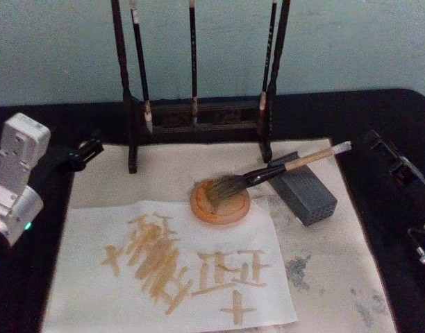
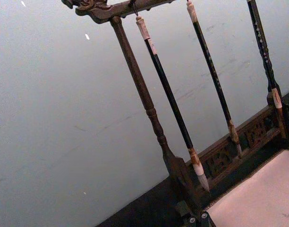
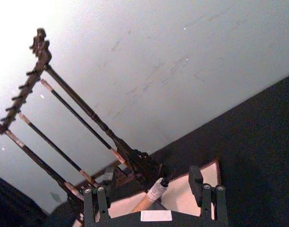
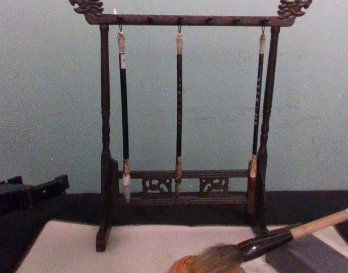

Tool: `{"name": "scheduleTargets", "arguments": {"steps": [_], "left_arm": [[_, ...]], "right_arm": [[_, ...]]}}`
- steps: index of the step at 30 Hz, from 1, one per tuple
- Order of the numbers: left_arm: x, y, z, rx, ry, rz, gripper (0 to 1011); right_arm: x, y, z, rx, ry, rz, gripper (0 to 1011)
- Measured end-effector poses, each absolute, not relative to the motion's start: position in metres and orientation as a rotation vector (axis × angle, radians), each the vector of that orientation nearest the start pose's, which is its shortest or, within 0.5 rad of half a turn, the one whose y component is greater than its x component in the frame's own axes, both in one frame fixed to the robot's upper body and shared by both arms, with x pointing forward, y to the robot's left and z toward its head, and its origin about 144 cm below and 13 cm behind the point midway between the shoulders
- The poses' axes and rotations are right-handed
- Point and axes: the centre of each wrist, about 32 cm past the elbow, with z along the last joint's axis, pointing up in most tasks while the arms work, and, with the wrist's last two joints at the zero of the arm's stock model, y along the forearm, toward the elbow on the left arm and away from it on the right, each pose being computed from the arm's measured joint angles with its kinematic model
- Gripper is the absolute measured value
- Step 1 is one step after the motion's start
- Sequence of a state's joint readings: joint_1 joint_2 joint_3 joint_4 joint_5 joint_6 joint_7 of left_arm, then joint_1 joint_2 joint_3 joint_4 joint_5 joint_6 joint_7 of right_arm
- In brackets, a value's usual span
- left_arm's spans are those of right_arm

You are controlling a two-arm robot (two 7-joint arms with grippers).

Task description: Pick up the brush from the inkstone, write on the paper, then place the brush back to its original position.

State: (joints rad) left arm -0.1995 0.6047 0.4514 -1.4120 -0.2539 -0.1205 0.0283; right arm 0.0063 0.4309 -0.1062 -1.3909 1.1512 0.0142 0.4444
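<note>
Frankly, with the right gripper (image 3: 150, 183) gaping beside the end of the brush (image 1: 268, 172) — left gripper (image 1: 87, 149) parked aside — one snag could roll it off the inkstone (image 1: 198, 205), smearing the paper (image 1: 94, 291).

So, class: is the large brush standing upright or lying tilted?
Lying tilted: the brush has its bristles resting in the inkstone and its handle propped on the grey block.

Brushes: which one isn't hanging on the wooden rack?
The thick tan-handled brush, bristles in the round orange-brown inkstone, handle on the grey block; three slim black brushes hang.

Glossy inkstone (image 1: 228, 211), matt paper (image 1: 87, 298), dk wood rack (image 4: 105, 114)
</note>
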Motion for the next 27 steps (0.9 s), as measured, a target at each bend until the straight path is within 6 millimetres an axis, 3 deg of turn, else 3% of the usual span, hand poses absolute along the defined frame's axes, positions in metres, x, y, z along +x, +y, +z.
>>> {"name": "scheduleTargets", "arguments": {"steps": [27], "left_arm": [[0.489,0.310,1.140,0.304,-0.285,1.248,1002]], "right_arm": [[0.461,-0.338,1.081,0.646,0.919,-1.080,1001]]}}
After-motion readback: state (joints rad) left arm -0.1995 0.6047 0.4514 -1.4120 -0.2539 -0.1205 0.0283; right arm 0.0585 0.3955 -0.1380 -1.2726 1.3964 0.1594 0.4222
